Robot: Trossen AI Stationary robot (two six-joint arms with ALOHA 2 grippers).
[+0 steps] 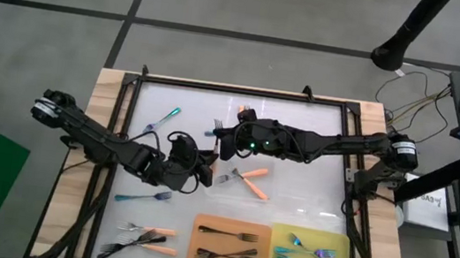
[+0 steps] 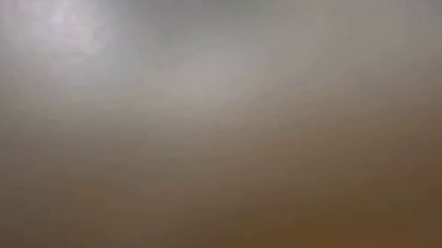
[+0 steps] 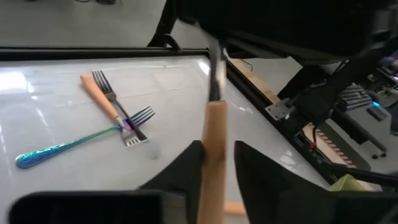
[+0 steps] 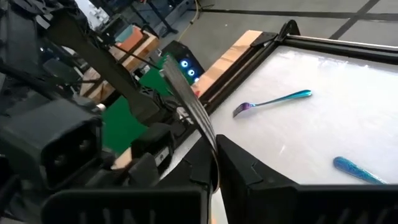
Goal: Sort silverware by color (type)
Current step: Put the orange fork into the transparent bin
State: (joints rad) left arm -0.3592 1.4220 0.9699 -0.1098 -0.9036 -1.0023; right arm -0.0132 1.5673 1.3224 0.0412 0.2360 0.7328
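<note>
An orange-handled fork [image 3: 215, 127] hangs above the middle of the white table [image 1: 292, 200], between my two grippers. My right gripper [image 4: 214, 148] [image 1: 221, 144], coming from the table's right, is shut on it. My left gripper [image 3: 217, 152] [image 1: 203, 168], coming from the left, stands open with one finger on either side of the orange handle. Another orange-handled fork [image 1: 251, 182] lies crossed with an iridescent fork [image 3: 68, 146] on the table close by. Two more iridescent forks [image 1: 162, 120] [image 1: 143, 196] lie loose at the left. The low view shows only blur. My right gripper pinches the fork's silver neck [image 4: 210, 140] between its two fingers, just below the tines. The tines [image 4: 174, 74] stick out beyond the fingers. The fork is lifted clear of the table. My left gripper: a narrow gap shows at one finger [image 3: 252, 165]; whether the other touches the handle, I cannot tell.
At the near edge an orange mat [image 1: 199, 232] holds black forks and a yellow mat [image 1: 340, 250] holds iridescent forks. Left of them lie orange-handled forks [image 1: 154, 230] with a black fork [image 1: 118, 248] among them. A black frame [image 1: 244, 90] rims the table.
</note>
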